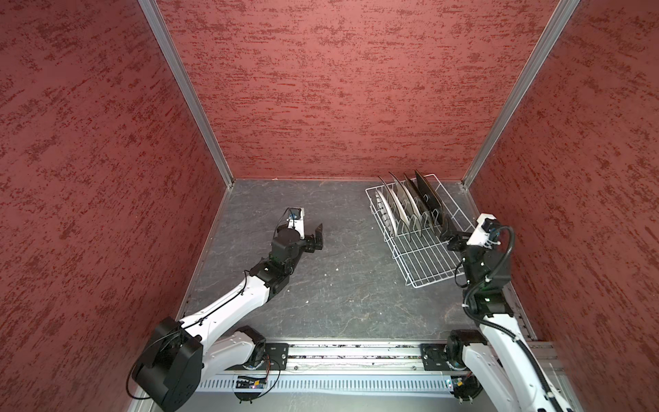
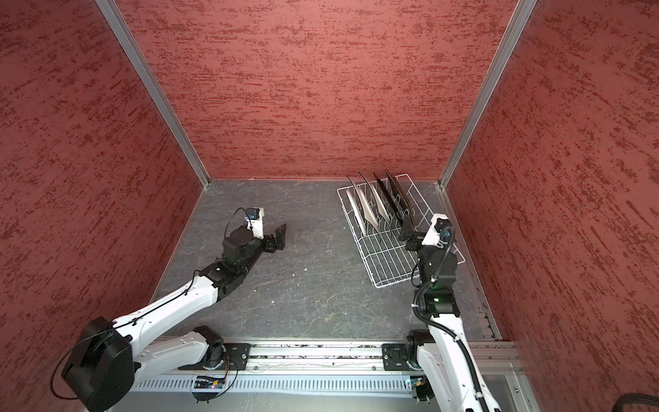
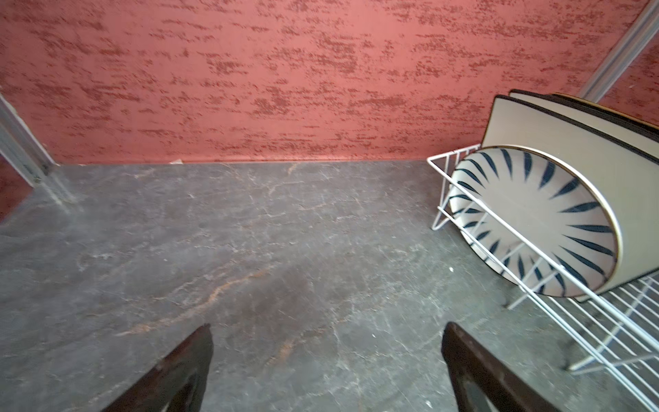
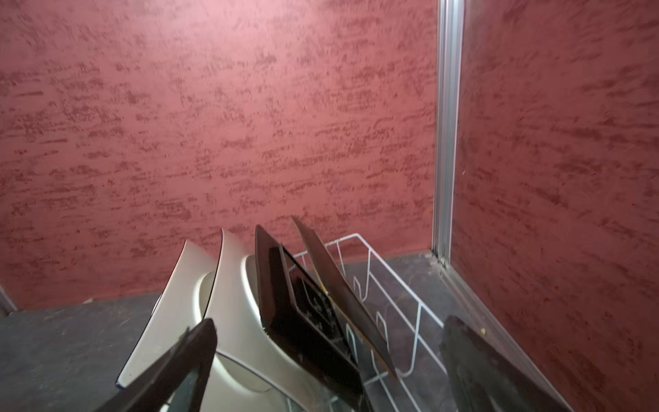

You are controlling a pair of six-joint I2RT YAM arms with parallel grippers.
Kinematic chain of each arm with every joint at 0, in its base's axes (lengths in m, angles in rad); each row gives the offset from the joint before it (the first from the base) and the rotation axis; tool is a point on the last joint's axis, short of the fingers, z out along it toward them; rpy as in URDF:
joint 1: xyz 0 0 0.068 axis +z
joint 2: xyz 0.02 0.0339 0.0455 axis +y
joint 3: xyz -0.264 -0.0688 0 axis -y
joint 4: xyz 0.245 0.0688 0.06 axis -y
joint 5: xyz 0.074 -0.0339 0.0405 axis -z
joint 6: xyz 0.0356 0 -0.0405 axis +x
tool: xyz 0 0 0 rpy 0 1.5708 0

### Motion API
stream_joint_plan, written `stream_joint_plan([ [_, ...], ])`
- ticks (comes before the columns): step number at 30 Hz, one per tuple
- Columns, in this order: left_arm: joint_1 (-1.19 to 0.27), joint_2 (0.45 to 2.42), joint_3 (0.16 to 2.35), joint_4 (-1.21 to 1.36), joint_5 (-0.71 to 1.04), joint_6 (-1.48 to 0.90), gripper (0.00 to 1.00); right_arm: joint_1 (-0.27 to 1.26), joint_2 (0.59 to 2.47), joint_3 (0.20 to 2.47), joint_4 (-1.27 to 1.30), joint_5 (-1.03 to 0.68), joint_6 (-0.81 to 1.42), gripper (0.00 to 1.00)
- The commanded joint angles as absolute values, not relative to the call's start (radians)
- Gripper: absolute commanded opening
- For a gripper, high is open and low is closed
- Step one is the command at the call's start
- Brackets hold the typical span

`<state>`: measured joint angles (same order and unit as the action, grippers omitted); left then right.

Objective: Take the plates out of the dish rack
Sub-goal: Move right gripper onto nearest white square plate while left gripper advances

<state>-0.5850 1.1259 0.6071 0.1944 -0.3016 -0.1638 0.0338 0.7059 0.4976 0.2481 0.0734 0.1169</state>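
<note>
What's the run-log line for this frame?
phase: pre-grasp | left gripper: open, over table | right gripper: open, at plates | plates: upright in dish rack | held: nothing

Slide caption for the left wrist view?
Left gripper open, dish rack in view: streaked round plate nearest, cream square plates upright behind it.

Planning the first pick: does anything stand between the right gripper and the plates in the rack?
Nothing visible does. The open right gripper hovers at the dish rack beside the nearest plate, the dark one ending the row; only rack wires surround it.
</note>
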Motion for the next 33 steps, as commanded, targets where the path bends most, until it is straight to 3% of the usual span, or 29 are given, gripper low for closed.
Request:
stream_joint_plan([
  [1,-0.65,1.152,0.627,0.148,-0.328,-0.233,1.0,0.095,0.743,0.63,-0.049,0.143,0.162,0.99],
  [14,-0.769,1.113,0.621,0.032,-0.299,-0.367,0.99,0.486,0.927,1.036,-0.503,0.375,0.221,0.99],
  [23,-0.77,1.052,0.632,-0.054,-0.268,-0.443,1.0,0.702,1.281,1.394,-0.85,0.558,0.201,0.99],
  [28,-0.768,1.036,0.652,-0.115,-0.239,-0.46,0.99,0.715,1.446,1.545,-1.012,0.576,0.207,0.92],
  [33,-0.767,1.009,0.648,-0.152,-0.228,-0.477,0.99,0.715,1.518,1.58,-1.017,0.591,0.18,0.77],
])
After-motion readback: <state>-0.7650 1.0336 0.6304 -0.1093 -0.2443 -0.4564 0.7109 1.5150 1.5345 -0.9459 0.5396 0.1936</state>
